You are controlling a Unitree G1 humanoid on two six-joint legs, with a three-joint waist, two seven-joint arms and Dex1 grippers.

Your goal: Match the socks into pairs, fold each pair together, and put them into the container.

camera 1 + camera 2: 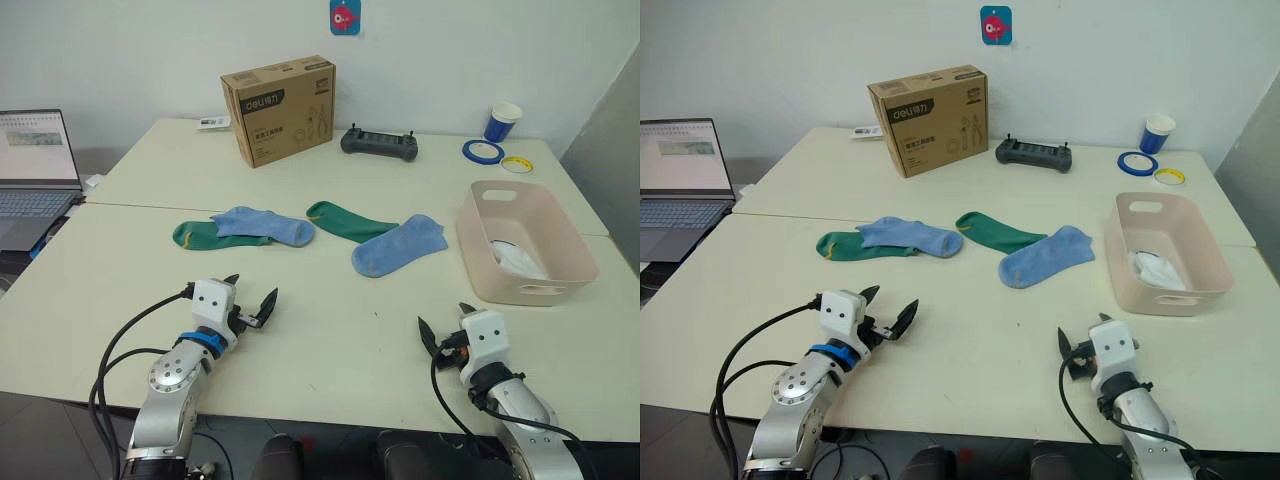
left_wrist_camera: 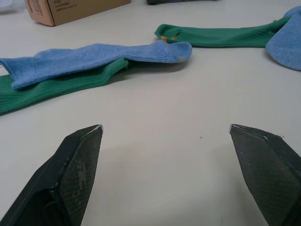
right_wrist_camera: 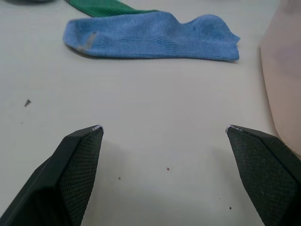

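- Pale cream table [image 1: 330, 330] carries everything; open grey laptop [image 1: 35, 180] on the left side only partly seen.
- Pale pink rectangular plastic basin [image 1: 478, 250] at the table's right edge; white fabric [image 1: 518, 260] lies inside, count of white socks cannot be told.
- Brown cardboard box [image 1: 278, 110] at the back, black handheld controller [image 1: 380, 143] beside it, blue paper cup [image 1: 503, 122], two tape rings [image 1: 483, 151].
- Four socks on the table: left light blue sock [image 1: 262, 225] lies over left dark green sock [image 1: 205, 236]; right light blue sock [image 1: 398, 246] overlaps the end of right dark green sock [image 1: 348, 221].
- Left wrist view adds a yellowish toe on the farther green sock.
- Left gripper [image 1: 252, 300] spread wide, empty, above bare table near the left pair.
- Right gripper [image 1: 443, 322] spread wide, empty; its wrist view shows basin wall just beside it.
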